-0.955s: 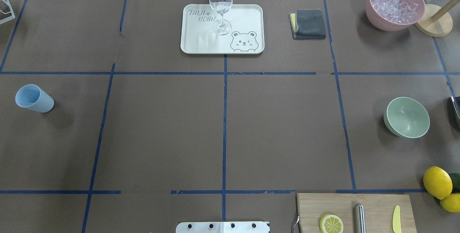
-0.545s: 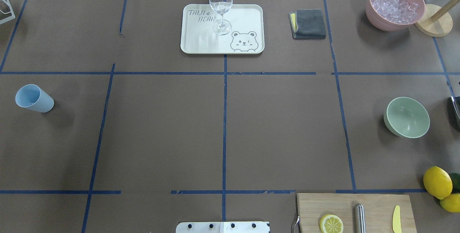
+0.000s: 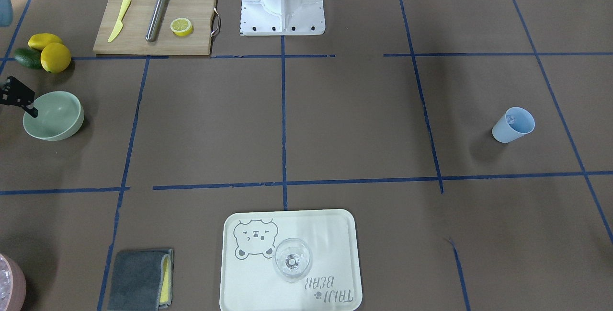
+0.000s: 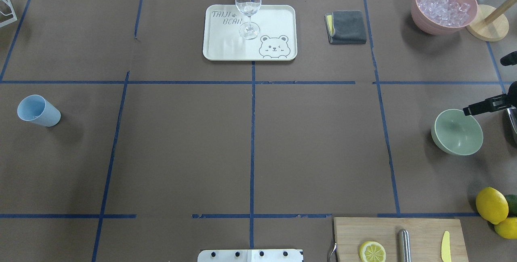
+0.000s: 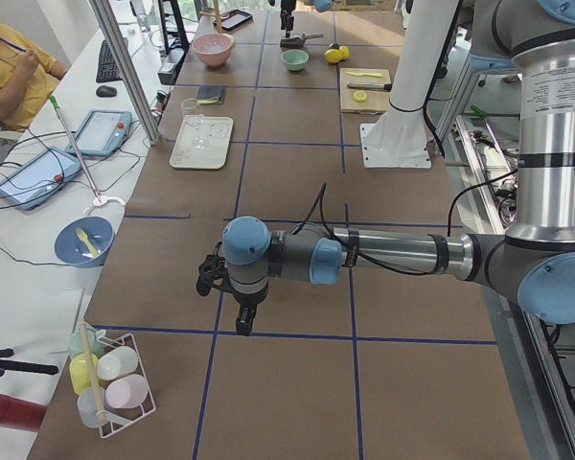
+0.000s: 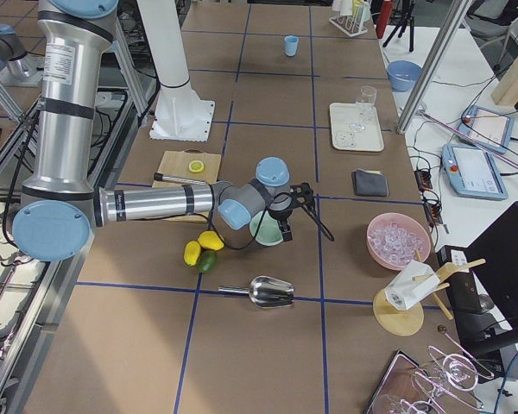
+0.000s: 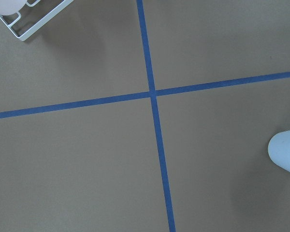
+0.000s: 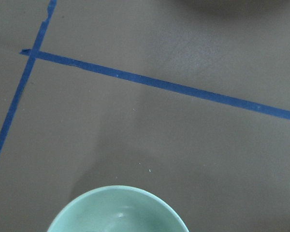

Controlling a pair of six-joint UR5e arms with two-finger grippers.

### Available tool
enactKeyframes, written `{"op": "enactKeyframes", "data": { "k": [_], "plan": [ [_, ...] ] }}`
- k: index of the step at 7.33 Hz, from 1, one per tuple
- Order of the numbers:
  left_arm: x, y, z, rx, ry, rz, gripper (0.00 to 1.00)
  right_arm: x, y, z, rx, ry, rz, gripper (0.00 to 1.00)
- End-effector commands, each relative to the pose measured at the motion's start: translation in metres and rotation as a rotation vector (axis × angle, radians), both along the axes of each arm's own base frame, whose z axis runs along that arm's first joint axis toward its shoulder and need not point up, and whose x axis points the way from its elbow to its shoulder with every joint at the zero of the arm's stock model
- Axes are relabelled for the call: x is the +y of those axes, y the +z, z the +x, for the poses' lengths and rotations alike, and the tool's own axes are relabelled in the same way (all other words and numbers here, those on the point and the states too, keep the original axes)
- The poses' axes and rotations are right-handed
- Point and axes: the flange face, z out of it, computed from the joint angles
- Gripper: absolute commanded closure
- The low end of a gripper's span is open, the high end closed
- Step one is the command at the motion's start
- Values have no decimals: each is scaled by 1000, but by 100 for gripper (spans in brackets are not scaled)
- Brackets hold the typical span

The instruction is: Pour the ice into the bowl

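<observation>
The mint-green bowl stands at the table's right side and is empty; it also shows in the front view and at the bottom of the right wrist view. My right gripper hovers open over the bowl's far rim, and one black finger shows in the front view. The blue cup stands upright at the far left with a few clear ice cubes inside. Its edge shows in the left wrist view. My left gripper shows only in the left side view, so I cannot tell if it is open or shut.
A pink bowl heaped with ice stands back right beside a wooden stand. A tray holds a wine glass. There are also a grey cloth, a cutting board, lemons and a metal scoop.
The right gripper's black fingers have come into the overhead view at the right edge, above the bowl's far rim. Nothing on the table has moved.
</observation>
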Motion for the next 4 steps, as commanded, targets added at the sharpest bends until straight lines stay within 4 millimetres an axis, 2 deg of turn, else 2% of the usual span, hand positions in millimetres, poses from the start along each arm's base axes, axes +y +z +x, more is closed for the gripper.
{"op": "enactKeyframes", "data": {
  "k": [1, 2, 3, 4],
  "plan": [
    [0, 0, 0, 0, 0, 0, 0, 9, 52, -14, -4, 4, 11, 4],
    [0, -1, 0, 0, 0, 1, 0, 16, 59, -10, -6, 3, 13, 6],
    [0, -1, 0, 0, 0, 1, 0, 20, 63, -8, -8, -4, 5, 39],
    [0, -1, 0, 0, 0, 3, 0, 22, 62, -7, -14, -8, 1, 78]
  ]
}}
